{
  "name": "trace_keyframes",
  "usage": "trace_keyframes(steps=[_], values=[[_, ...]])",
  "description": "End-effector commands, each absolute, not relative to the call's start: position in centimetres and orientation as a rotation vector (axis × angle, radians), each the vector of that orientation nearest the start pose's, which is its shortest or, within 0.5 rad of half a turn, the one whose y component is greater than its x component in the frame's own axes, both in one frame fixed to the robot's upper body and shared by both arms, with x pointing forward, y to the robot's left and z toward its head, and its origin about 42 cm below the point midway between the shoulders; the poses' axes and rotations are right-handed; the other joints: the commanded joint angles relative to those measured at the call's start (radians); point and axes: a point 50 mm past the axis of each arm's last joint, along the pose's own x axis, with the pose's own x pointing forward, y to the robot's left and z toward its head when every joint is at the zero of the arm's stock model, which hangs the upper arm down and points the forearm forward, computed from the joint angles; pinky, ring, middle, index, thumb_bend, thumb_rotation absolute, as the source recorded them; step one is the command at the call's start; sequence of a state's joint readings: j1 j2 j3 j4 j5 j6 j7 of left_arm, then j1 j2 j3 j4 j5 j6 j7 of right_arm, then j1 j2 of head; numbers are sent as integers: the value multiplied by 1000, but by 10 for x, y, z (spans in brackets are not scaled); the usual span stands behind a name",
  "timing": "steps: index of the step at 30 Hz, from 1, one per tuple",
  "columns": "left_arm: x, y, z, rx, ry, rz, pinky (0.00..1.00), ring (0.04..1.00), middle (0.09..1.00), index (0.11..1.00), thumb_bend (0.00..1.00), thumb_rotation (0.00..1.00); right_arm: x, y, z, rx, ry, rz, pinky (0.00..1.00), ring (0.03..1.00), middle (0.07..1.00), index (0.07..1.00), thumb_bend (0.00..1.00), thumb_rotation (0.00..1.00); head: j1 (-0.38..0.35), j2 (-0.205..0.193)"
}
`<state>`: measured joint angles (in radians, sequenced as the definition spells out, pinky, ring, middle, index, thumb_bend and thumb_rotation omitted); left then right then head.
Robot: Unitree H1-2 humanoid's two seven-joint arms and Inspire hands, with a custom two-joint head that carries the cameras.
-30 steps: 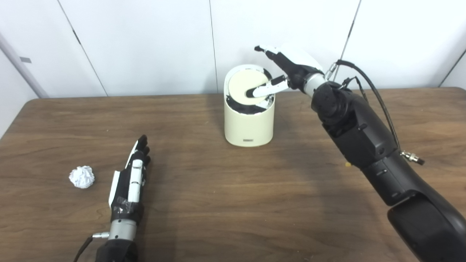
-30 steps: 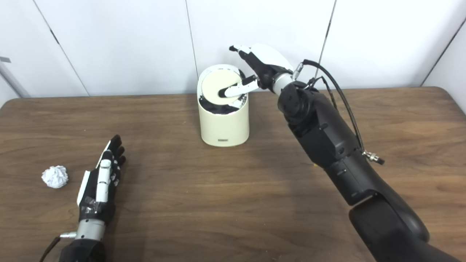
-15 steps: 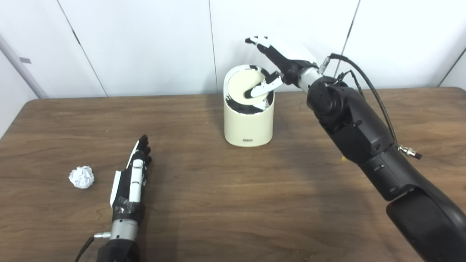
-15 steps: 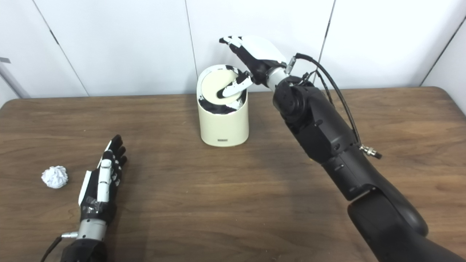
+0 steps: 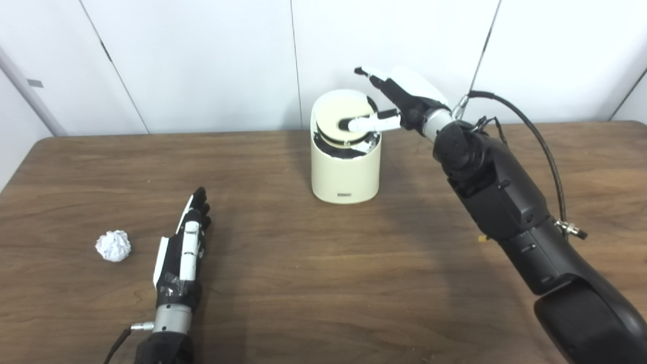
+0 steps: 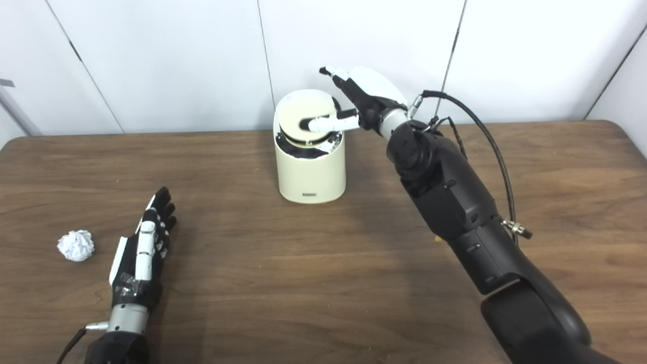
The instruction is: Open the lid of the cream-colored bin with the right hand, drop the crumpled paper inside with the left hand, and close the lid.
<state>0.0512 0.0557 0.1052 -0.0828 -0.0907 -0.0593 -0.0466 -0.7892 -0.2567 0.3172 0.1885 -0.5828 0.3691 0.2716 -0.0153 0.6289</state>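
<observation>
Fingers of right hand on lid; both views alike.

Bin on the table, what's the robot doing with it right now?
The right hand is at the top of the cream bin, with its thumb laid across the round lid, which sits tilted in the opening. The left hand is held level and open above the table, holding nothing. The crumpled paper sits on the table to its left, not yet picked up.
</observation>
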Motion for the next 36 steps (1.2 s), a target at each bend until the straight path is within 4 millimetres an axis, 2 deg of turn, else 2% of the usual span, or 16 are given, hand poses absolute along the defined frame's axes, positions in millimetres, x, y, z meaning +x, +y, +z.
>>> trace_keyframes(steps=[1,3,7,10,12,14,17,19,25,31,36], values=[[260,249,97,-34,-59,53,1000,1000,1000,985,473,924,477,-156,341,-912,-283,217,847,941,954,950,632,646,-1,0],[260,249,97,-21,-58,49,1000,1000,1000,982,481,889,475,-158,343,-843,-280,214,839,939,960,947,617,631,1,0],[259,249,96,-1,-53,48,1000,1000,998,976,497,863,466,-165,343,-691,-244,208,832,923,945,942,584,692,2,-3],[259,249,96,4,-50,47,1000,1000,998,976,504,860,461,-171,339,-571,-226,209,868,926,933,934,549,684,1,-6],[260,250,96,-4,-55,45,1000,1000,998,978,492,852,458,-175,335,-509,-216,211,936,957,951,935,525,713,0,-6],[260,251,95,-7,-54,45,1000,1000,1000,981,482,847,456,-179,332,-482,-209,204,970,975,964,936,513,744,-2,-8],[260,252,95,-11,-55,43,1000,1000,1000,983,471,855,452,-187,329,-470,-204,199,969,982,976,939,491,777,-3,-9],[260,252,94,-17,-56,43,1000,1000,1000,984,470,858,448,-193,326,-451,-202,202,947,976,979,939,483,782,-5,-9],[261,254,94,-13,-56,51,1000,1000,1000,979,486,876,436,-206,321,-385,-204,217,999,980,977,953,455,809,-9,-10],[262,258,93,-15,-62,53,1000,1000,997,978,487,892,419,-226,308,-303,-205,205,1000,1000,999,965,521,878,-19,-9],[262,261,94,-16,-61,52,1000,1000,1000,985,463,909,408,-241,297,-256,-191,171,1000,1000,1000,963,506,966,-31,-8]])
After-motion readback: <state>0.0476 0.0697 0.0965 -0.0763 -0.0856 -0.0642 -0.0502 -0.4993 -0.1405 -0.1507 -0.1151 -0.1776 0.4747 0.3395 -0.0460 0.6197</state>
